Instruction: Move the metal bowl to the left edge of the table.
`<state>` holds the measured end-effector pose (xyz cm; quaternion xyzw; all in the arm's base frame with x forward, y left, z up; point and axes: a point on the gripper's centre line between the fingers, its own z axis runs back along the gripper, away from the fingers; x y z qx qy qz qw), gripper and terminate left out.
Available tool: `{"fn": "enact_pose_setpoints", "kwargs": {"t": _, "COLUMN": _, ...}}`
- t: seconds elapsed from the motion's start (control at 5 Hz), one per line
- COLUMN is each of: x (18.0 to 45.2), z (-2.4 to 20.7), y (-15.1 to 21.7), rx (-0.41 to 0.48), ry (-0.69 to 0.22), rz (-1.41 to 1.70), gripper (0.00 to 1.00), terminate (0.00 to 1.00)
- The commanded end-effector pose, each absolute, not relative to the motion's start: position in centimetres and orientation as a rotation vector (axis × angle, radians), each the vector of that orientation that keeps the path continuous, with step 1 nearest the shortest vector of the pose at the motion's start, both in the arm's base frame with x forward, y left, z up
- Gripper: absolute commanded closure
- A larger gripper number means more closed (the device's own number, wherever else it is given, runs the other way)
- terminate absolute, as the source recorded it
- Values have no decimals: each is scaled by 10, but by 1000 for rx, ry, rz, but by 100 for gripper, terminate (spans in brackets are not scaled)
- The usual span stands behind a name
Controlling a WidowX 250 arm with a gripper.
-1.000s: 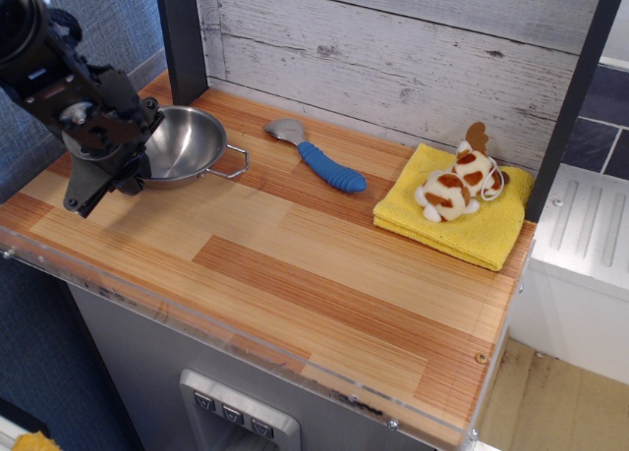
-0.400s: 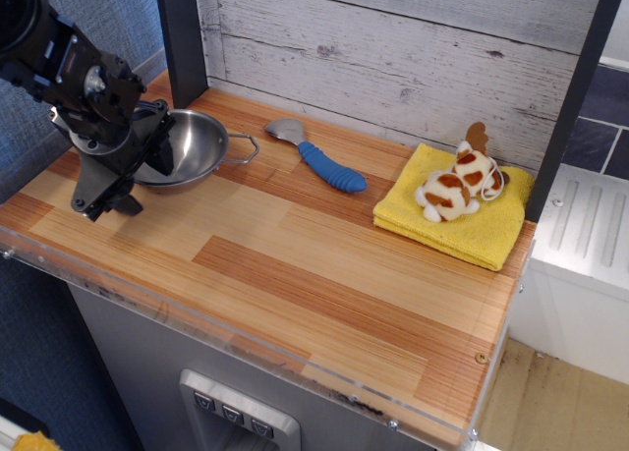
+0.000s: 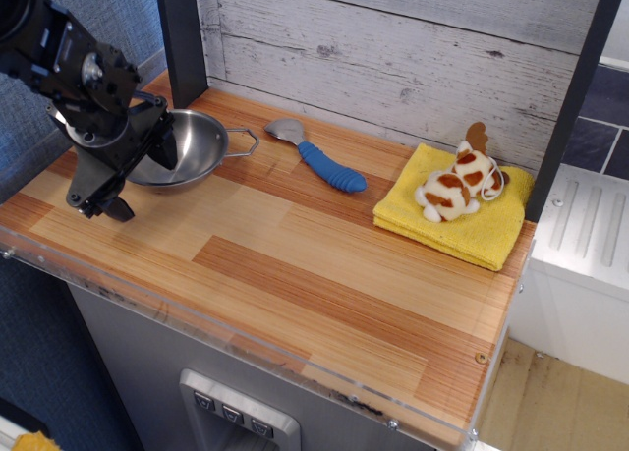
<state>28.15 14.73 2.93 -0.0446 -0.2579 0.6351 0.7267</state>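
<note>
Wood-plank table (image 3: 295, 264) lies bare along its front edge. Near the left edge, the gripper (image 3: 138, 171) straddles the metal bowl's (image 3: 192, 146) near rim, fingers spread apart. Blue-handled spoon (image 3: 319, 156) lies just right.

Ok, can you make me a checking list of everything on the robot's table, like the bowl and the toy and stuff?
Surface: wood-plank table, clear strip along the front edge.
Job's things: metal bowl upright near the left end, one wire handle pointing right.
Clutter: blue-handled spoon beside the bowl; yellow cloth at the right, with a small brown-and-white plush toy lying on it.
Grippers: gripper at the bowl's left rim, fingers spread, one tip inside the bowl.
Cables: nothing seen.
Surroundings: whitewashed plank wall behind; grey cabinet below.
</note>
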Motion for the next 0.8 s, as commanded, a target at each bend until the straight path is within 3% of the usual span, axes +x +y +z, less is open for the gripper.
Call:
{"fn": "enact_pose_setpoints", "kwargs": {"t": 0.0, "x": 286, "z": 90, "y": 136, "rx": -158, "ry": -687, "rz": 1356, "gripper": 0, "terminate": 0}}
{"fn": "enact_pose_setpoints", "kwargs": {"t": 0.4, "x": 269, "z": 133, "y": 130, "rx": -185, "ry": -721, "rz": 1322, "gripper": 0, "terminate": 0}}
{"fn": "enact_pose_setpoints", "kwargs": {"t": 0.6, "x": 269, "z": 133, "y": 130, "rx": -185, "ry": -721, "rz": 1322, "gripper": 0, "terminate": 0}}
